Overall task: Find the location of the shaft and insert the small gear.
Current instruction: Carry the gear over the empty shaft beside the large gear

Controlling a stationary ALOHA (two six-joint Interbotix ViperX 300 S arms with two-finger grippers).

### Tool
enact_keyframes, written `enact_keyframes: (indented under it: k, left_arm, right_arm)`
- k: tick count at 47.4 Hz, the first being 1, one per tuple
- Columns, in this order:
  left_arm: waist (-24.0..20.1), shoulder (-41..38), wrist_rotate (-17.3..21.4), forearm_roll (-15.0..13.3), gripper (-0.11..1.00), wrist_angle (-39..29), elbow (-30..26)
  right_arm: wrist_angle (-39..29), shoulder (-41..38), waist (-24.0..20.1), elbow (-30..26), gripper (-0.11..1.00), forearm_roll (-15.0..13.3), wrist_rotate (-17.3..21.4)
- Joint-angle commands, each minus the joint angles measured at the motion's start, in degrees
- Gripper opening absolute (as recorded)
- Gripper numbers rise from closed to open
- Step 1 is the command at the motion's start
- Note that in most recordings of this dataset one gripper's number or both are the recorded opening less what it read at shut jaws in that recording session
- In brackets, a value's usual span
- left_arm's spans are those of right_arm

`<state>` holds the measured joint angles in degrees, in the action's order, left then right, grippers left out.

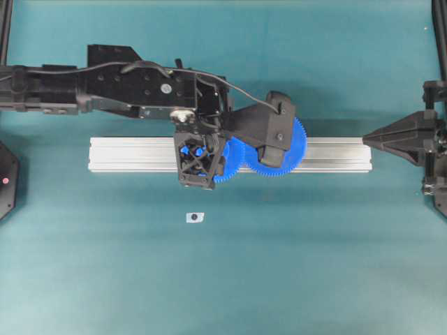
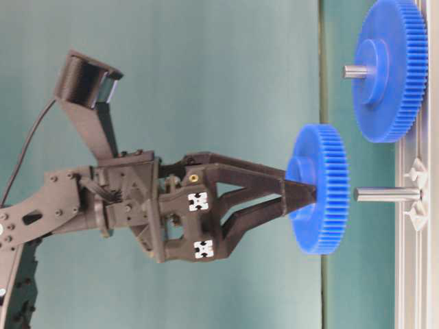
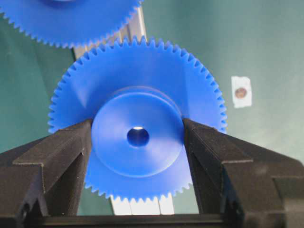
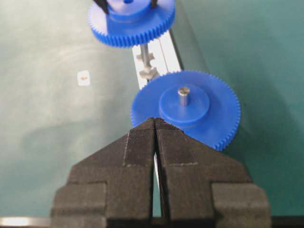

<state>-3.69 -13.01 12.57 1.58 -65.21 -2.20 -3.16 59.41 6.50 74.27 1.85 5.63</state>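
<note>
The left tool (image 2: 302,199) grips the small gear (image 2: 319,199) by its hub, held just above the shaft (image 2: 387,195) and not yet threaded on; lowering remains. The right tool (image 4: 155,126) rests pinched closed beside the seated larger gear (image 4: 187,109).

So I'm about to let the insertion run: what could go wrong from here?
The small gear hangs just short of the shaft, so a bore slightly off the tip could jam. The left gripper pinches only the round hub, so the gear may slip. Its teeth could also catch the mounted big gear.
</note>
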Motion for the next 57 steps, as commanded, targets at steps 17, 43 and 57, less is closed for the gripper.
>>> enact_keyframes:
  k: [17, 43, 57]
  left_arm:
    - [-0.2, 0.9, 0.0, 0.1, 0.64, 2.9, 1.9]
    - [-0.9, 0.6, 0.1, 0.1, 0.64, 6.2, 6.1]
    - [-2.5, 0.6, 0.2, 0.1, 0.64, 6.6, 6.4]
  right_arm:
    - [0.0, -0.3, 0.2, -0.6, -0.01, 0.0, 0.5]
    - [-0.4, -0.2, 0.4, -0.5, -0.01, 0.0, 0.6]
    - [-0.4, 0.0, 1.0, -0.5, -0.01, 0.0, 0.6]
